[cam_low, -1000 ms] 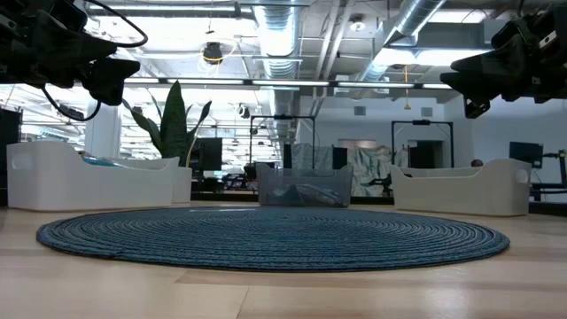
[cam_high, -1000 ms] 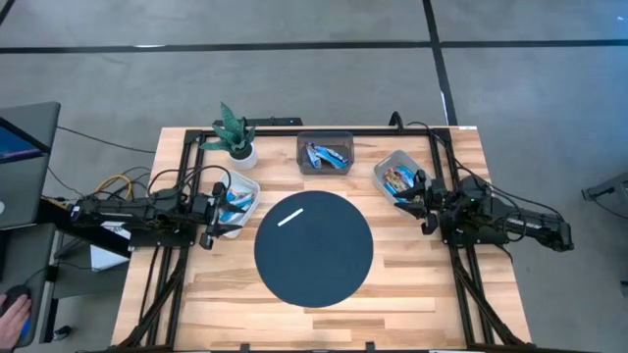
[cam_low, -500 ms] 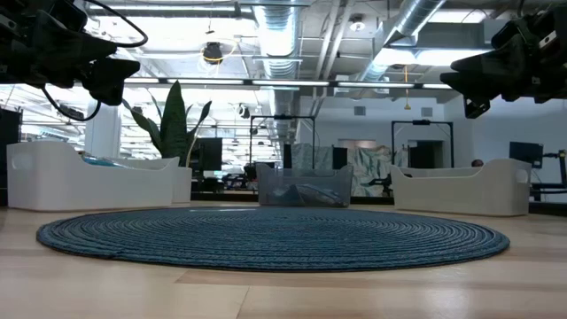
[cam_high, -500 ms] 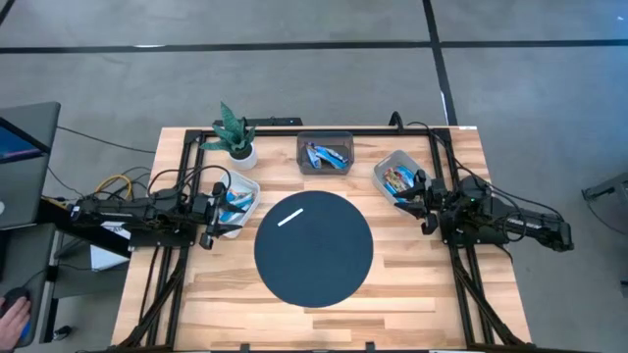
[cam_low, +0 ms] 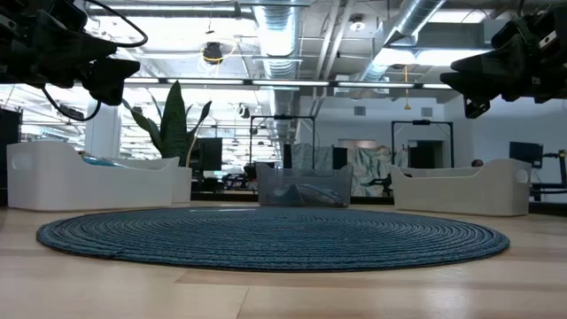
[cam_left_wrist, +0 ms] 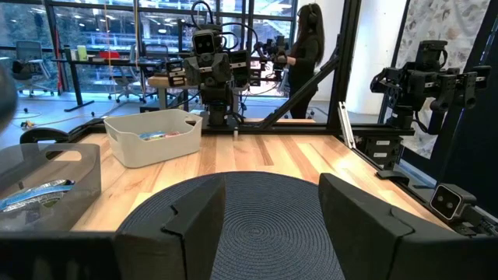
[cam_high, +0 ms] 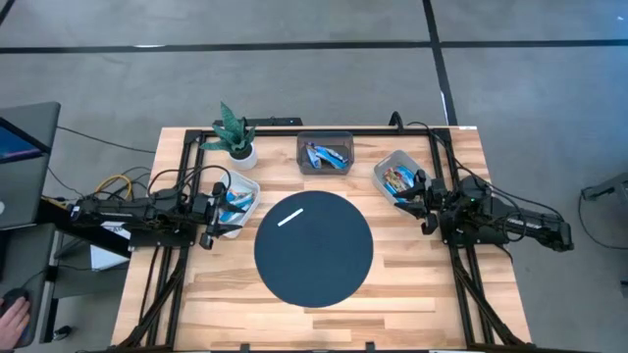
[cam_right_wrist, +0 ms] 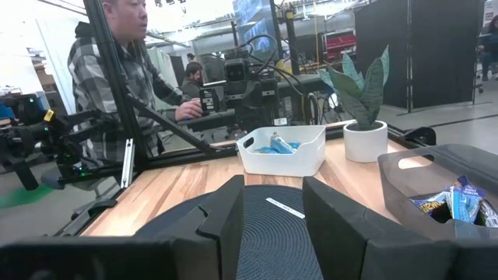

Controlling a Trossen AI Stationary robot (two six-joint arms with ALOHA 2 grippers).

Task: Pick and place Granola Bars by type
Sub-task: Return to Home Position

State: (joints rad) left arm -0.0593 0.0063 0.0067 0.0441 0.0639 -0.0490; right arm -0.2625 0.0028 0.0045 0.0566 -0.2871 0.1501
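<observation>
Finds the Granola Bars [cam_high: 326,154] in three bins on the wooden surface [cam_high: 422,294]: blue-wrapped bars in the gray bin [cam_high: 301,157] at the far edge, blue bars [cam_high: 234,200] in the left white bin [cam_high: 253,184], blue and orange-and-brown bars [cam_high: 396,177] mixed in the right white bin [cam_high: 379,167]. Notes a thin white stick [cam_high: 291,216] lying alone on the round blue woven mat [cam_high: 314,260], toward its far left. Places the left arm [cam_high: 137,211] along the left side, left jaws at the near edge of the left white bin, raised off the surface, moderately wide, holding nothing. Places the right arm [cam_high: 500,224] along the right side, right jaws at the near corner of the right white bin, likewise raised, parted more narrowly, holding nothing. Records a potted plant [cam_high: 234,137] just beyond the left white bin. Sees a person in a plaid shirt [cam_right_wrist: 109,70] and a person in dark clothing [cam_left_wrist: 307,47] standing past the surface.
</observation>
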